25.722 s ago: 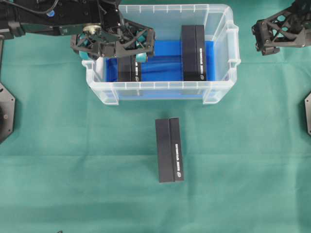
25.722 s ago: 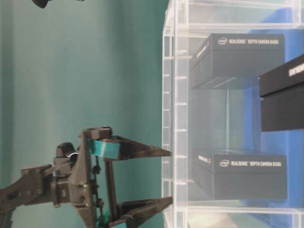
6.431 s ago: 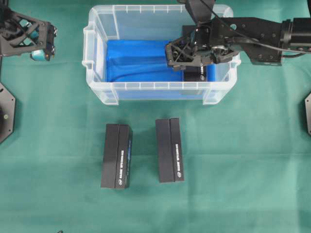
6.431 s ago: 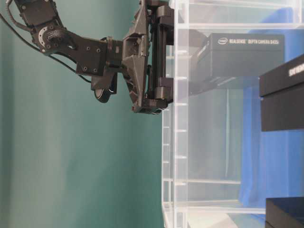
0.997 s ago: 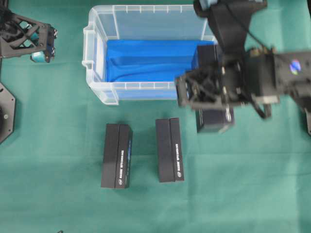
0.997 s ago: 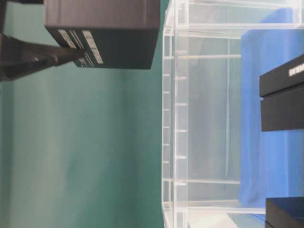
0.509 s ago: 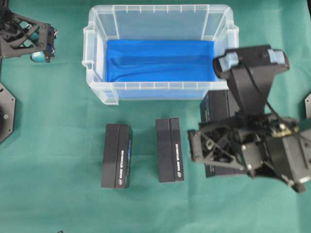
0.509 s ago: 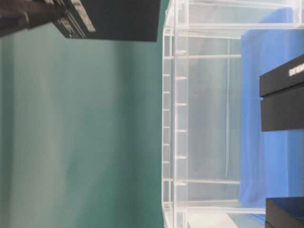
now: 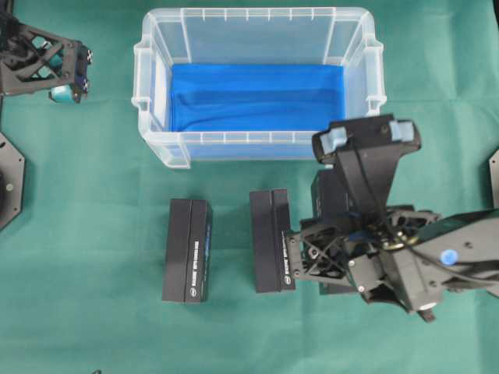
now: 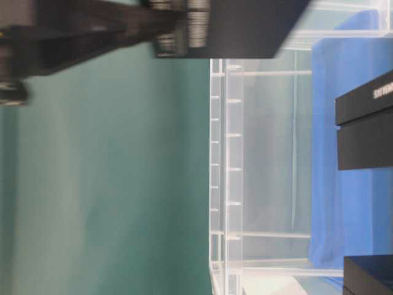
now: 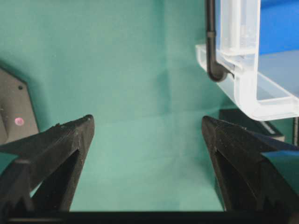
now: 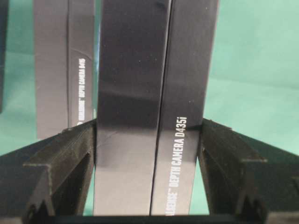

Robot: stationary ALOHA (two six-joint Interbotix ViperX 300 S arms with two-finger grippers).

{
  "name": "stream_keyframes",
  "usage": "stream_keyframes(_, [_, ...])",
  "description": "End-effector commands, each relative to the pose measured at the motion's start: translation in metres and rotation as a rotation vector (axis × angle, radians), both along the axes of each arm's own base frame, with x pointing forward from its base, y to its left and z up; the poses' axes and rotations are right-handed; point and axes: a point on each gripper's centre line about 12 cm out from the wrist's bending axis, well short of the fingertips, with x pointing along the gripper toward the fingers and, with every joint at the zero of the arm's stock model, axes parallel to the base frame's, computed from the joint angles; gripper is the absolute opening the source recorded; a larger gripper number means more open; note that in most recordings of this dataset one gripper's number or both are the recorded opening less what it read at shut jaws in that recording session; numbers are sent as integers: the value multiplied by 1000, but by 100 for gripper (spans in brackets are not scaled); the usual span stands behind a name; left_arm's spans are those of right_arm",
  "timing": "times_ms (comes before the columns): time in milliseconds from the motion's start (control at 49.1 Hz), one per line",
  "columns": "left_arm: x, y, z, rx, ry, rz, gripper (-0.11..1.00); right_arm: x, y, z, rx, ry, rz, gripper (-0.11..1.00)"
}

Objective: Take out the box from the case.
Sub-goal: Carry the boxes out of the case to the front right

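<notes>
Green cloth covered the surface (image 9: 93, 327), where two black boxes (image 9: 188, 249) lay before the case (image 9: 156, 144). The right pincer (image 12: 148, 140) clamped a third box (image 12: 154, 93) beside them, seemingly above the cloth. The left pincer (image 11: 145, 135) stood wide apart near the case's corner.

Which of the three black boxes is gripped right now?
The rightmost box, clamped between the right gripper fingers beside the case. The middle box and left box lie free on the cloth.

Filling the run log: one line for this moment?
right gripper: shut on black rectangular box | left gripper: open | clear plastic case: no boxes
</notes>
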Motion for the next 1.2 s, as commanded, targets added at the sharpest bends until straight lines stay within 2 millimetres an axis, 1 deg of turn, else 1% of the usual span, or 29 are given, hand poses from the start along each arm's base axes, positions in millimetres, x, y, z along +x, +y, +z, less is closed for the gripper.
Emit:
stream_keyframes(0, [-1,-1,6,3,-23,-3,97,-1,3,-7,23,-40,-5,66])
stream_keyframes(142, [-1,-1,6,3,-21,-5,97,-1,4,-35,43,-70,-17,66])
stream_keyframes(346, [-1,-1,6,3,-21,-6,97,-11,1,-72,52,-54,-37,66])
stream_keyframes(468, [-1,-1,6,4,-20,-9,97,-14,1,-87,67,-67,-39,66])
stream_keyframes(672, [-1,-2,6,4,-20,-12,97,-16,0,-97,74,-74,-37,66])
stream_keyframes(1180, [0,-3,6,3,-21,-12,97,-16,0,-98,75,-80,-17,66])
